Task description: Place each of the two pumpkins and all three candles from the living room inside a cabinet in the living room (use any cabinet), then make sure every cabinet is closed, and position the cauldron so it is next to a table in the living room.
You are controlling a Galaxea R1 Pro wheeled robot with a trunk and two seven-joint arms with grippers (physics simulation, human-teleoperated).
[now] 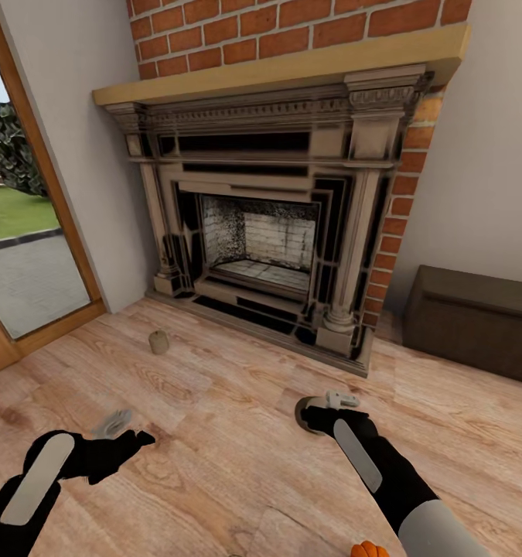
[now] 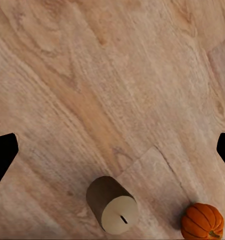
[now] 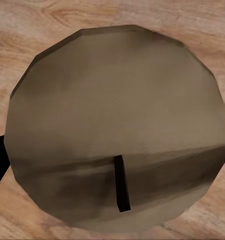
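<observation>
1. Against the brick wall, a large fireplace is facing the robot, and the low dark cabinet is sitting shut to its right; its contents cannot be told.
2. Over bare wooden floor, the left gripper is hanging with fingers spread wide, holding nothing.
3. The right gripper is closing around a candle, fingers at its sides; a firm hold cannot be told, so it may slip when lifted.
4. One pumpkin is lying near a second candle; a third candle is standing nearer the hearth.
</observation>
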